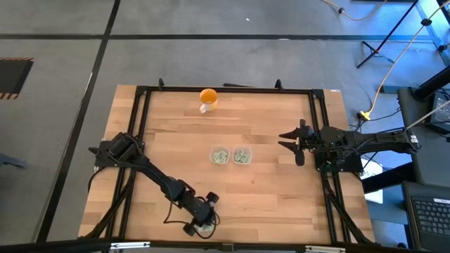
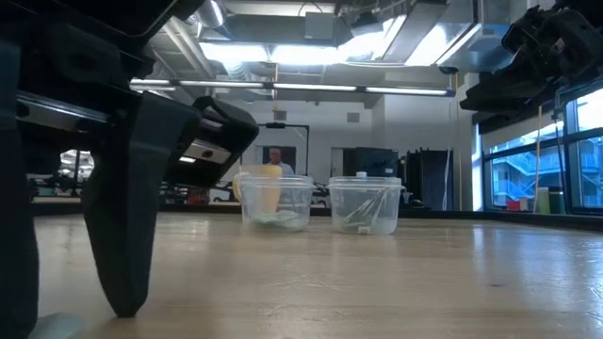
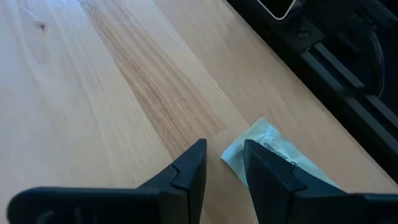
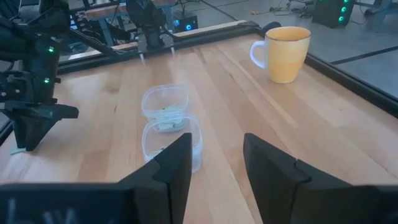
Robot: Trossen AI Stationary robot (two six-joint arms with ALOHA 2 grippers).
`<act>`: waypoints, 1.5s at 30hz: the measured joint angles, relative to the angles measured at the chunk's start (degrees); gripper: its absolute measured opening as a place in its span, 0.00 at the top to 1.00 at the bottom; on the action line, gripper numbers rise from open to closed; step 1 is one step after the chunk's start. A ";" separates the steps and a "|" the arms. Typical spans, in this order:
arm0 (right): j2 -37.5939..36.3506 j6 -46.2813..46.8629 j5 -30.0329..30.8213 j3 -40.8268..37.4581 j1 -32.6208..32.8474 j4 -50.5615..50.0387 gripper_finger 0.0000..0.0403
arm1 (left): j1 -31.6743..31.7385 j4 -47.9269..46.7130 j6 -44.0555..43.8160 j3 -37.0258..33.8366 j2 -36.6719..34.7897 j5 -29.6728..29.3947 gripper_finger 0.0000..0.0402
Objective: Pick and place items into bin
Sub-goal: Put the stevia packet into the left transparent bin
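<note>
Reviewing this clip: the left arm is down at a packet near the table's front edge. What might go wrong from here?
The left gripper is low over a pale green packet lying flat near the table's front edge, beside the black frame rail. A flat packet may slip from the open fingers or be nudged off the edge. The two clear bins are small and side by side, so the drop could miss. The right gripper waits nearby.

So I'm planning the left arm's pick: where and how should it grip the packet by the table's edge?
The packet lies flat beside the left gripper. Come straight down, fingers astride its narrow width, and pinch its two long edges; it is probably too flat for a sideways grab.
</note>
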 joint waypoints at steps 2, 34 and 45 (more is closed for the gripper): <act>0.00 0.00 0.00 0.00 0.01 0.02 0.63 | -0.03 -0.39 -0.76 -0.01 -0.02 0.63 0.76; 0.02 -0.14 0.01 0.00 0.00 -0.15 0.63 | 0.00 -5.80 -2.78 -0.68 -3.29 2.75 1.00; 0.00 -3.26 0.09 0.00 0.01 3.17 0.63 | 6.66 -15.20 -2.71 -0.64 -19.96 -2.94 1.00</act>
